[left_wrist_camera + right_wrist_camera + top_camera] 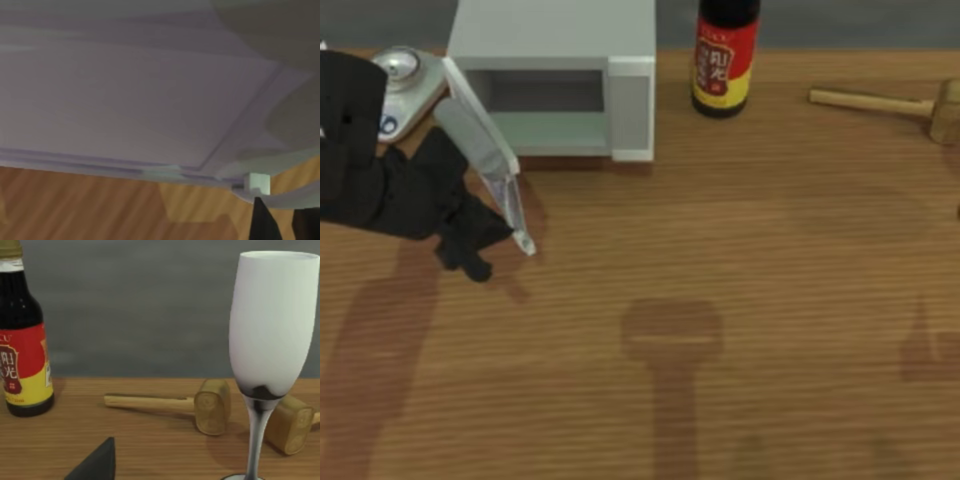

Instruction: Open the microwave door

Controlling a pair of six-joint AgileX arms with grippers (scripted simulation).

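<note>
The microwave door [485, 150] stands swung well open at the far left of the tabletop [740, 300], hinged on the left side of the microwave [555, 75], whose pale interior is exposed. The left hand [480, 245] sits at the door's free near edge, just beside its handle strip; whether its fingers are spread or closed cannot be told. A silver scale [405, 85] lies left of the microwave, a sauce bottle [725, 55] to its right, a wooden mallet [890, 103] at far right, a white wine glass [272, 340] near it. The right arm is parked out of the top view
</note>
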